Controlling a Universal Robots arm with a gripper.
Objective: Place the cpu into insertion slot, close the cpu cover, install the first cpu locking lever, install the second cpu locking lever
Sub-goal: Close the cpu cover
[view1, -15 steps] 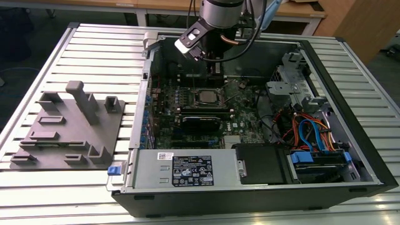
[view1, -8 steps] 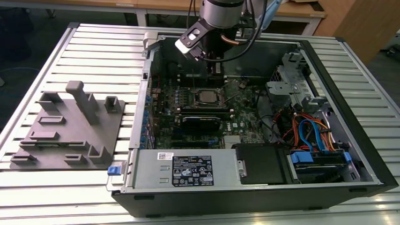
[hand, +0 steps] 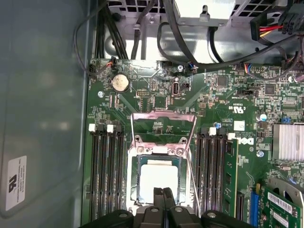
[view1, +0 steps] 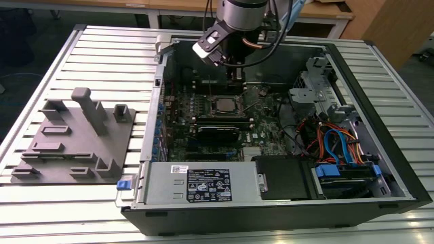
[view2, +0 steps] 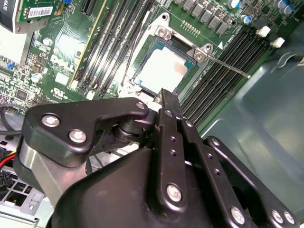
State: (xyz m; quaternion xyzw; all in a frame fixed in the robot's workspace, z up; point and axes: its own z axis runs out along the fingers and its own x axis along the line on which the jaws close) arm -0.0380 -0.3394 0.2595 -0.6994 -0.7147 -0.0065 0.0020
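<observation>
The cpu [hand: 159, 179], a pale silver square, lies in the insertion slot [hand: 134, 186] on the green board; both wrist views show it [view2: 164, 71]. The cpu cover [hand: 164, 117] stands raised on its hinge, and green board shows through its window. A thin locking lever [hand: 192, 176] runs free along one side of the socket, and its rod [view2: 229, 67] sticks out over the memory slots. My gripper [hand: 164, 194] hangs just over the cpu's near edge, shut, with nothing between the fingers [view2: 167, 102]. In the exterior view the socket [view1: 224, 105] lies below the arm.
The open computer case [view1: 397, 168] lies on a slatted table. A power supply box [view1: 203, 185] sits at its front, and a drive bay with blue and orange cables [view1: 336, 145] is at the exterior view's right. A grey fixture plate [view1: 74, 142] stands left of the case. Long memory slots [hand: 107, 180] flank the socket.
</observation>
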